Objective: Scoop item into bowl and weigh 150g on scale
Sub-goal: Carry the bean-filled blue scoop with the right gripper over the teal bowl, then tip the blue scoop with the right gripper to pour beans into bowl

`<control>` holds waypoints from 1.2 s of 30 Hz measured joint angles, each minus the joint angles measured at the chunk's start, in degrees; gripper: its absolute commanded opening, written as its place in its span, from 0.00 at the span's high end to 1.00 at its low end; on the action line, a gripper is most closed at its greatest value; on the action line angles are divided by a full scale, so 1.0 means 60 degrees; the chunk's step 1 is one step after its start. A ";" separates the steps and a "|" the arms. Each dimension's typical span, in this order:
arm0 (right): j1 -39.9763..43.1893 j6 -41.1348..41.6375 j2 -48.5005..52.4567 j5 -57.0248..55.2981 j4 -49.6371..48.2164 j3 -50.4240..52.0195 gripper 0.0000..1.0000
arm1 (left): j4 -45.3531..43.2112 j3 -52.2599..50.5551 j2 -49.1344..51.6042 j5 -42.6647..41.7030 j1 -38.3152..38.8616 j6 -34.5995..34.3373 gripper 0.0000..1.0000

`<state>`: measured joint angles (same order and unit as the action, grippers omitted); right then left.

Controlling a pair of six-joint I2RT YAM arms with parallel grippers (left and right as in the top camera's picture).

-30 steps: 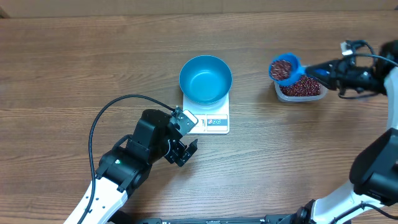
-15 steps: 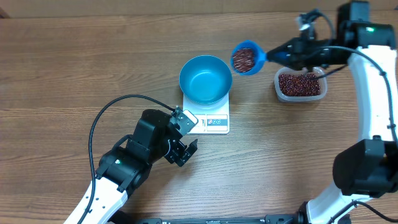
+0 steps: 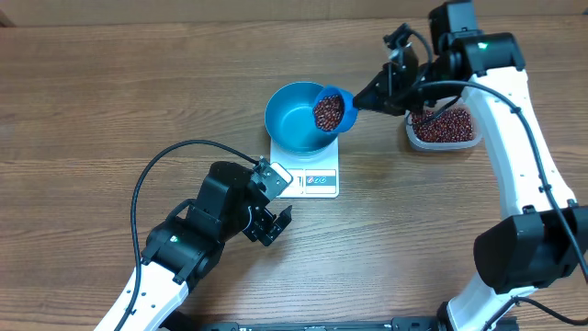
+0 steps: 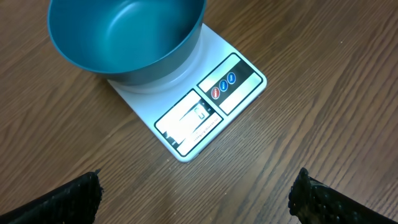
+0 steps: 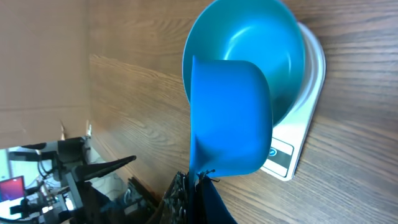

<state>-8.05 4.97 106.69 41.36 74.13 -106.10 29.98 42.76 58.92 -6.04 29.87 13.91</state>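
Blue plastic marks the middle of the wooden table: the bowl sits on the scale, and the scoop hangs over the bowl's right rim with a load of red-brown beans in its cup. The right gripper has its fingers pressed together on the scoop's handle, reaching in from the side of the clear tub, which holds the main heap of beans. From the left wrist view the bowl's inside looks smooth and bare, with no beans in it, so the weighing appears to be at its very start; this looks like the first scoopful about to be tipped. The scale's display is too small to read. The left gripper hangs still above the table near the scale's front left corner, its fingers spread wide and holding nothing. What seems left is nearly all of it: emptying this load, fetching more from the tub, and stopping at the target weight.
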 measured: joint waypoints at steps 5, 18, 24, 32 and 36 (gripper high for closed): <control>-0.0375 0.0291 0.0004 -0.0397 0.0000 0.0000 0.96 | 0.0000 0.0000 0.0000 0.0000 0.0000 0.0000 0.00; -0.1446 0.1031 0.0015 -0.1719 -0.0466 -0.0415 0.96 | -0.0004 0.0000 0.0000 0.0000 0.0000 0.0000 0.00; -0.1683 0.1173 0.0018 -0.2554 -0.0801 -0.0495 0.96 | -0.0004 0.0000 0.0000 0.0000 0.0000 0.0000 0.00; -0.2368 0.1173 0.0018 -0.3960 -0.1209 -0.0495 0.96 | -0.0004 0.0000 0.0000 0.0000 0.0000 0.0004 0.00; -0.2725 0.1173 0.0018 -0.4575 -0.1377 -0.0495 0.96 | -0.0004 0.0000 0.0000 0.0000 0.0000 0.0004 0.00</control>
<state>-24.40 12.01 106.80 13.91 65.87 -109.08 29.95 42.76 58.92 -6.04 29.87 13.93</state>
